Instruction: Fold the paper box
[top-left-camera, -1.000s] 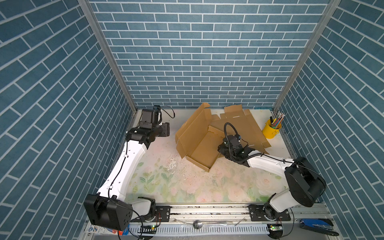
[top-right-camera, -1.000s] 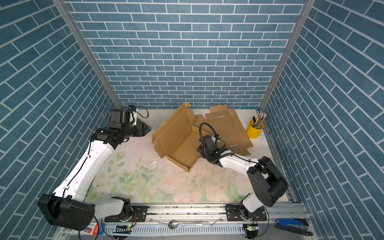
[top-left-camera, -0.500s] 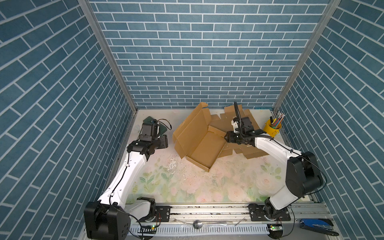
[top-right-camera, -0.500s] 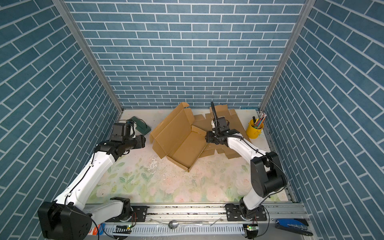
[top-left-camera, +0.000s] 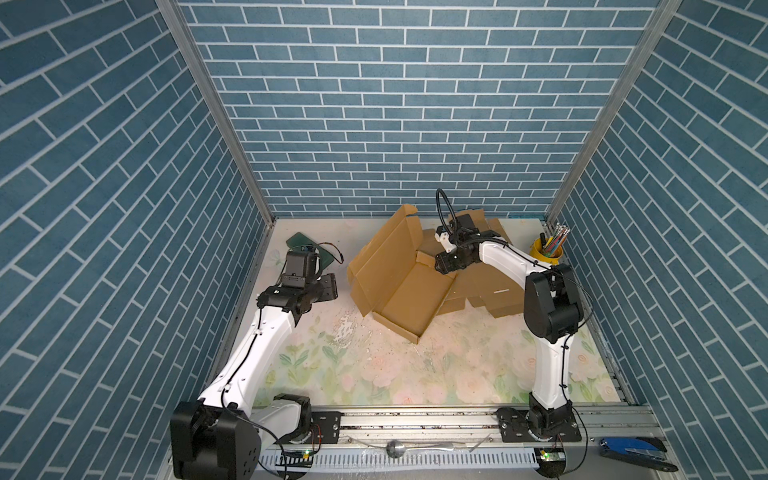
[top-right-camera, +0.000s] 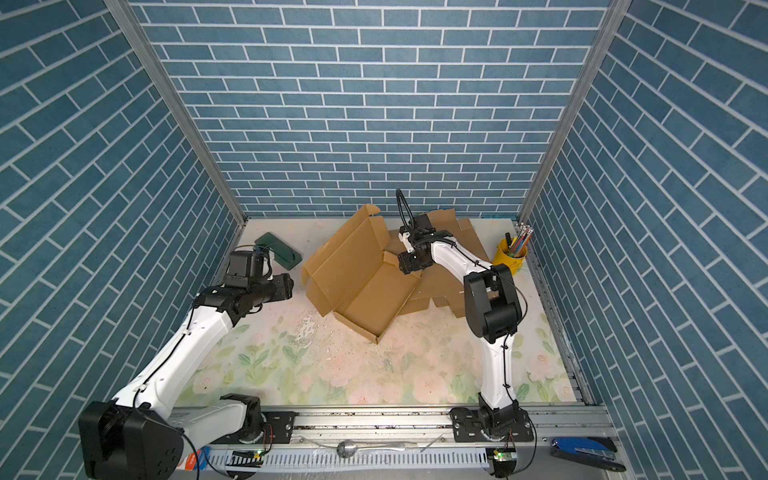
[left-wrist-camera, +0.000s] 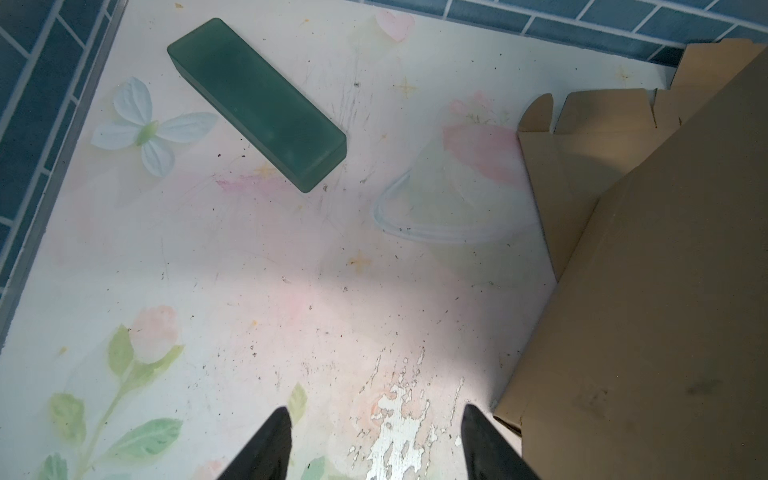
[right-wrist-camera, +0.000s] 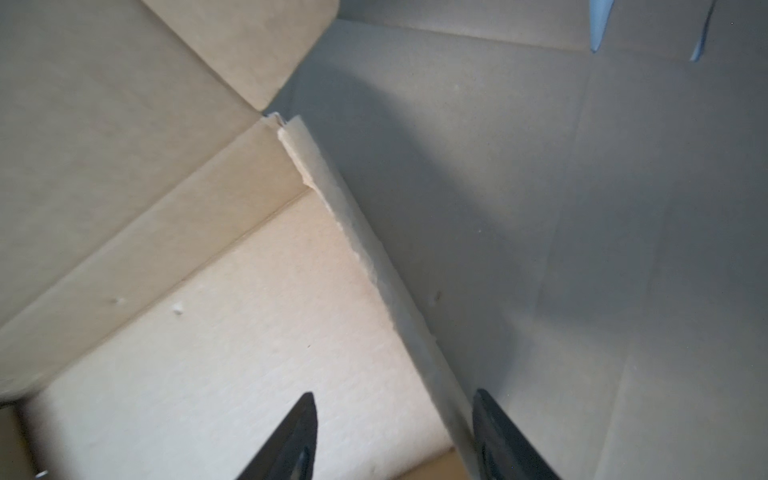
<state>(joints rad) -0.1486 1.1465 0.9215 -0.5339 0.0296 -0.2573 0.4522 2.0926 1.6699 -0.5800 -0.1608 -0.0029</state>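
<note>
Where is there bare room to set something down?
The front of the mat, between the rail and the cardboard box, is bare; so is the gap between green block and box. Back right is crowded: flat cardboard, pencil cup.
</note>
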